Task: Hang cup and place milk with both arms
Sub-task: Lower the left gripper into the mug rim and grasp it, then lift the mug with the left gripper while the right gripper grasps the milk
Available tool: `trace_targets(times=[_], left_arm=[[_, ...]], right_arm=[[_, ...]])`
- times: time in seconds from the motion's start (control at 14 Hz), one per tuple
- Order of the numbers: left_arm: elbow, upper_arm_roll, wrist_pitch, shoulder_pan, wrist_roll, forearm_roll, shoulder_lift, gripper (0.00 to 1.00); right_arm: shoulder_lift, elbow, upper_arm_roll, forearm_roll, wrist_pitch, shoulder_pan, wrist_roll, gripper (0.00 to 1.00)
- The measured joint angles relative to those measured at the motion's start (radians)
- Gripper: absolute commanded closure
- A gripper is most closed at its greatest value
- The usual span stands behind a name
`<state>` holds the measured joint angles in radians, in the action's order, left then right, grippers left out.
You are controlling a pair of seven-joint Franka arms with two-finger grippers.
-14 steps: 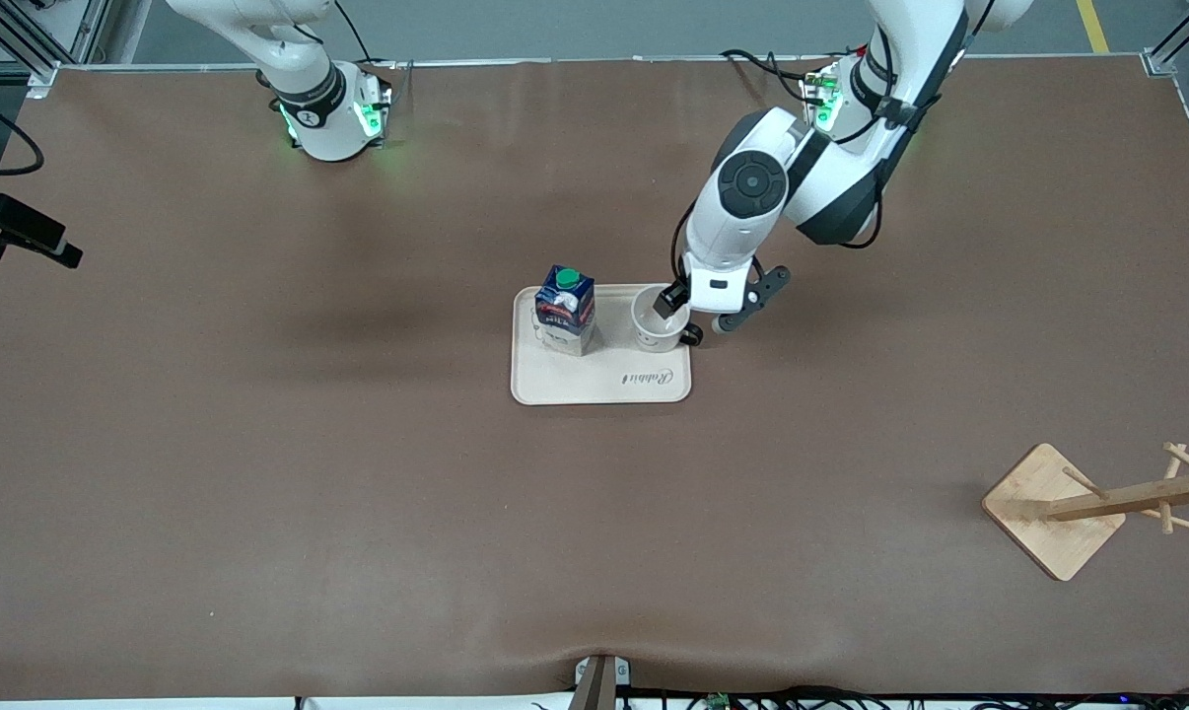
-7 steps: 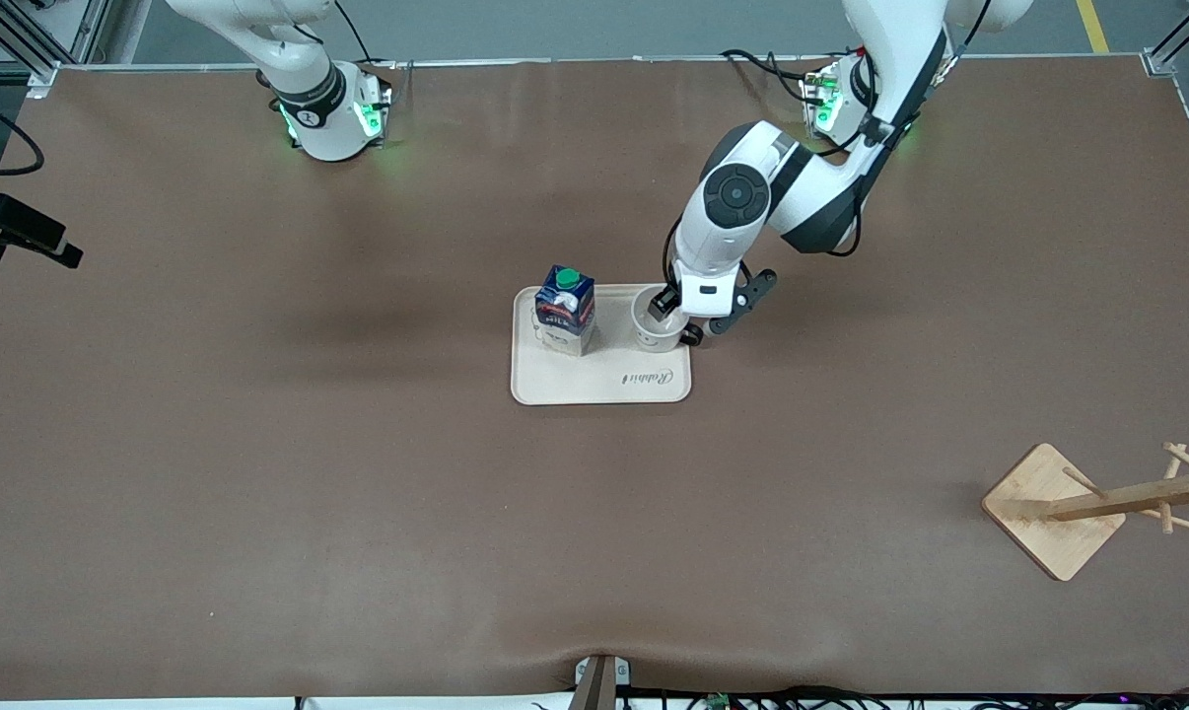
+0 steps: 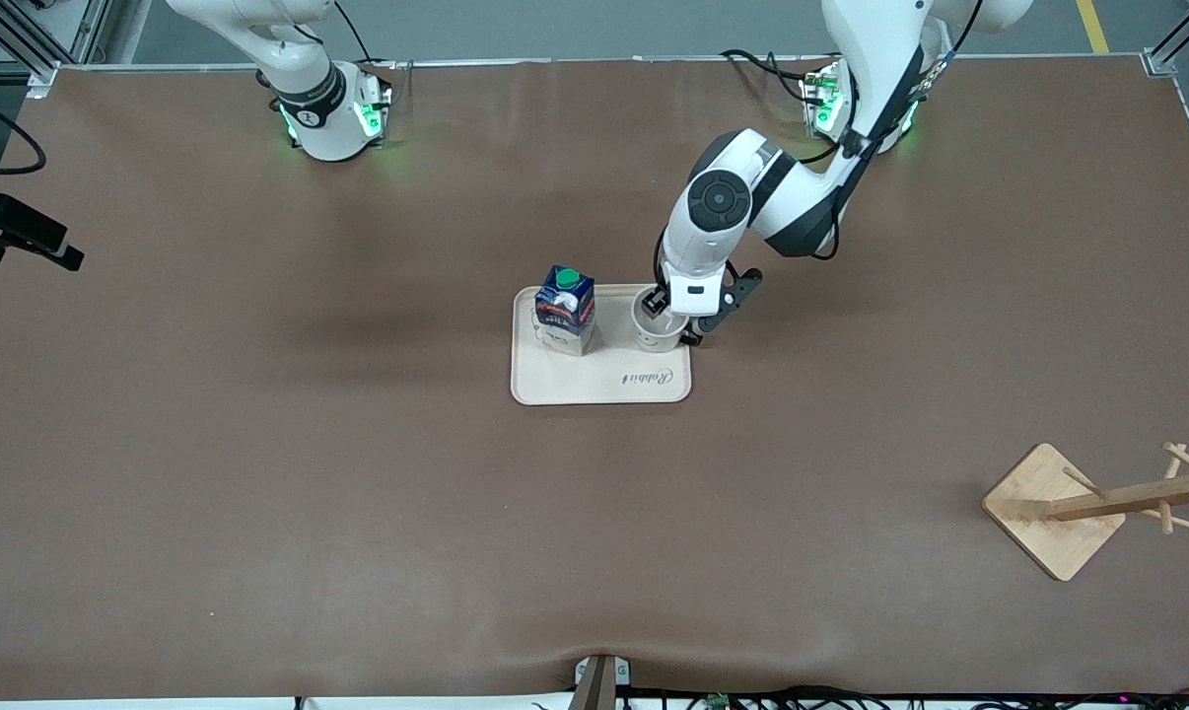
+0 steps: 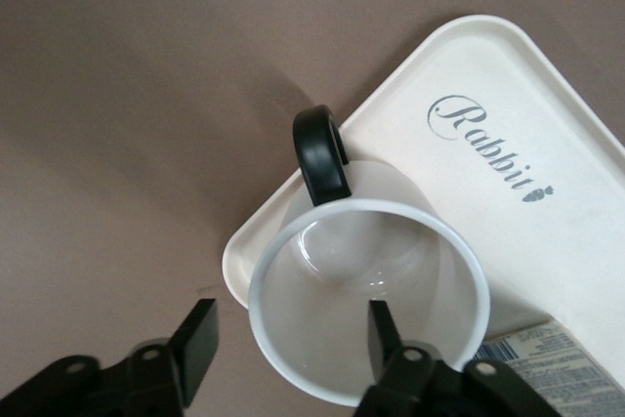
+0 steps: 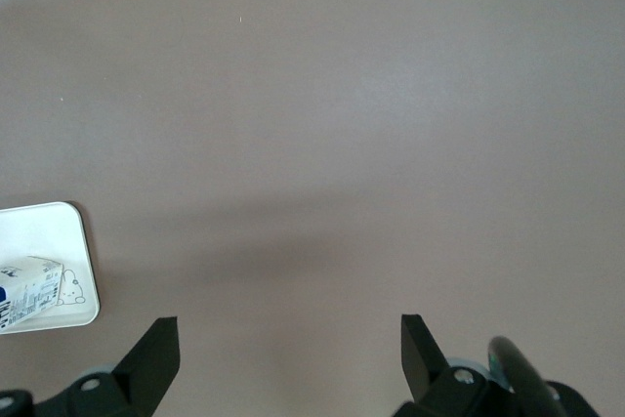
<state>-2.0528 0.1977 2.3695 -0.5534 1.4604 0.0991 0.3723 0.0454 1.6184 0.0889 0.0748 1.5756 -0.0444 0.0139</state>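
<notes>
Left end effector [image 4: 288, 344] is straddling the cup [image 4: 369, 310] wall, fingers apart; right end effector [image 5: 288, 354] is waiting released over the surface [image 5: 342, 95].

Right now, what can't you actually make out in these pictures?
- Cup: its outer side is tiny in the front view and partly under the left arm; the left wrist view looks down into it.
- Milk: label too small in the front view; both wrist views cut the carton at their edges.
- Wooden rack: top runs off the front view's edge.
- Right arm: leaves the front view's top edge.
</notes>
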Motion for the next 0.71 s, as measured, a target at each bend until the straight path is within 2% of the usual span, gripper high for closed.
trace_targets(times=[0.29,0.57,0.71], left_arm=[[-0.001,0.000,0.033,0.000,0.026,-0.006,0.029,0.42],[-0.001,0.000,0.063,0.000,0.038,-0.007,0.054,0.75],[0.000,0.000,0.065,0.000,0.038,-0.007,0.062,1.00]], right_arm=[[-0.025,0.000,0.001,0.000,-0.009,0.000,-0.001,0.00],[-0.061,0.001,-0.001,0.000,-0.015,0.001,0.000,0.00],[-0.100,0.001,-0.003,0.000,-0.016,0.015,0.000,0.00]])
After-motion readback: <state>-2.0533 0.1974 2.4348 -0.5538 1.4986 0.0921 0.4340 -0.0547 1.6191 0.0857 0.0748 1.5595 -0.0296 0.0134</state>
